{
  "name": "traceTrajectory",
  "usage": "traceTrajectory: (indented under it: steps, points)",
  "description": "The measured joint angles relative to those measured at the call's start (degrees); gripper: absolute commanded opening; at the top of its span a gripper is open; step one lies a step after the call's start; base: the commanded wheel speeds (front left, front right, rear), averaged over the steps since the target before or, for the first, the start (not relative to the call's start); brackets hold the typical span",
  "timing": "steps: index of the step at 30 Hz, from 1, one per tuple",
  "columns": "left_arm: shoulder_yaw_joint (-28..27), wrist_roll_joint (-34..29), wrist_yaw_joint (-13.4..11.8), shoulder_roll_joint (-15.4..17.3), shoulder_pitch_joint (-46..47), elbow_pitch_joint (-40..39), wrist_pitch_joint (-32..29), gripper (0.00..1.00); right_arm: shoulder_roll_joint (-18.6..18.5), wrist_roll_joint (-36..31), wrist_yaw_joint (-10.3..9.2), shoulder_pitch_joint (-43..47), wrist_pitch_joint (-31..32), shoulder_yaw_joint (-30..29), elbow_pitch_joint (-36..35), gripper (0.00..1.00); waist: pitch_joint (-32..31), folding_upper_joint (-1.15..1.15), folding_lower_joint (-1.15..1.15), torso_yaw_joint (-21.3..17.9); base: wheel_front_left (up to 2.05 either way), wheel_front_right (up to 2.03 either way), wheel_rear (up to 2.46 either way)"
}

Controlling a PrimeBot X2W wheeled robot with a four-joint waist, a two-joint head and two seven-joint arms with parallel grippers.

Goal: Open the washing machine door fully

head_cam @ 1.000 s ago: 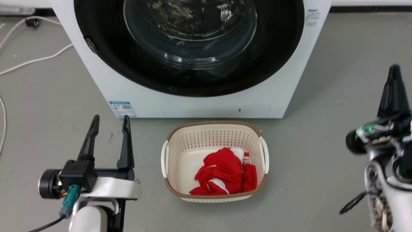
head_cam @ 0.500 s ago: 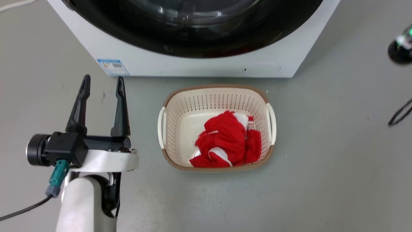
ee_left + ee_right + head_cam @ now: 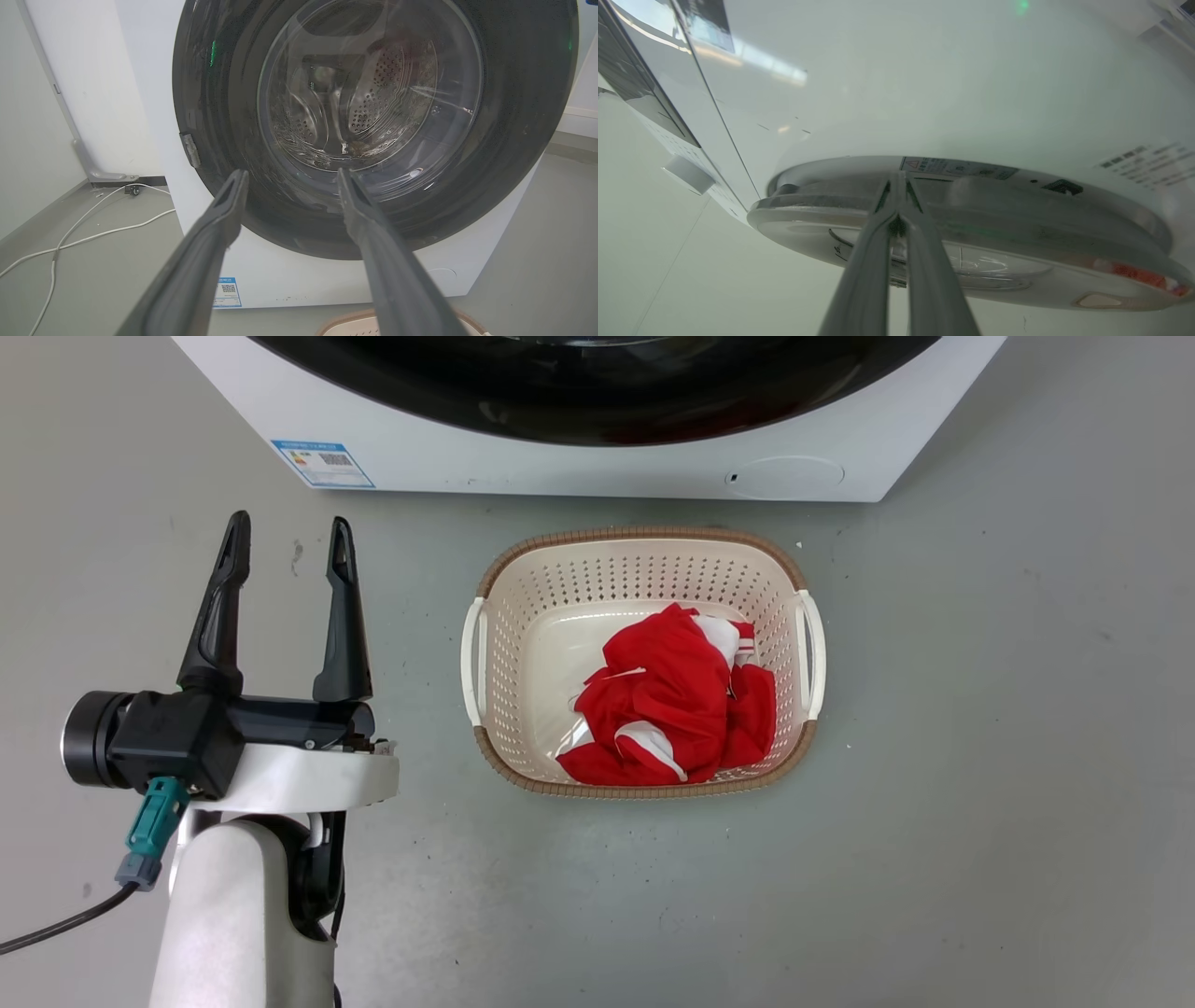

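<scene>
Prob. laundry rm: washing machine (image 3: 560,476), basket (image 3: 644,534) (grey floor (image 3: 980,756)).

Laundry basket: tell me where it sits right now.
In the head view the laundry basket sits centre frame on the floor, just in front of the washing machine and to the right of the left gripper.

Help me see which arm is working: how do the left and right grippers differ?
The left gripper has its fingers spread wide; the right gripper has them pressed together. The left gripper hangs short of the washing machine door, over floor; the right gripper's tips reach the door's rim. Both point at the washing machine.
</scene>
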State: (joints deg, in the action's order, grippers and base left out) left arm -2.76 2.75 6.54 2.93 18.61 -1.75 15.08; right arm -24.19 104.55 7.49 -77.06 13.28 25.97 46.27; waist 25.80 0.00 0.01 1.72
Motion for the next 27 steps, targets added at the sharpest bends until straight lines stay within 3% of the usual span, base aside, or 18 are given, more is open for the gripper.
traceTrajectory:
  steps: [14, 27]
  points:
    - [-0.2, -0.05, 0.27, -0.01, 1.23, -0.52, 0.0, 1.0, 1.44, -3.19, 0.0, -9.5, 2.71, 8.01, 7.62, 0.0, 3.0, 0.0, 0.0, 0.63, 0.0, 0.0, 0.0]
    - [0.68, 0.1, 0.25, -0.03, 1.34, 0.05, 0.0, 1.0, 2.6, -1.19, 0.0, -10.48, 8.6, 11.82, 8.1, 0.0, 2.71, 0.0, 0.0, 0.2, 0.0, 0.0, 0.0]
